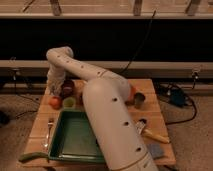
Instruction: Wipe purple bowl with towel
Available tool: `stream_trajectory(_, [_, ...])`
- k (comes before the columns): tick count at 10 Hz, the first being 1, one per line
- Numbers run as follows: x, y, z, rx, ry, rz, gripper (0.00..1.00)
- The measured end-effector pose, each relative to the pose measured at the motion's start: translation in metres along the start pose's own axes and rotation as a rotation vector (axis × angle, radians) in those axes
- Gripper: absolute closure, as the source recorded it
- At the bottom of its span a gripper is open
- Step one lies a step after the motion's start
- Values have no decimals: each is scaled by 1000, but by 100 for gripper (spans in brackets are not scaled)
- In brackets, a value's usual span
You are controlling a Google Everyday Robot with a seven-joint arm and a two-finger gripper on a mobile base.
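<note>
The pincer [56, 90] is lowered at the table's [150, 120] far left corner, just left of the one purple bowl [67, 88]; whether its fingers are spread or pressed together cannot be told. The towel cannot be made out. The bowl is round, dark and smooth. In front of it are seen one orange round fruit [55, 102] and one small green cup [69, 102]. One rectangular green tray [75, 142] is set nearer, with one fork [49, 131] to its left. One blue-grey sponge [156, 150] lies at the near right.
</note>
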Motion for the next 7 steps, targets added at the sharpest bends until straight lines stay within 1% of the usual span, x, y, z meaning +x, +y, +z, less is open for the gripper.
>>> stream_trajectory(4, [21, 32, -5, -7, 7, 54, 100])
stream_trajectory(7, [39, 43, -15, -4, 35, 103, 100])
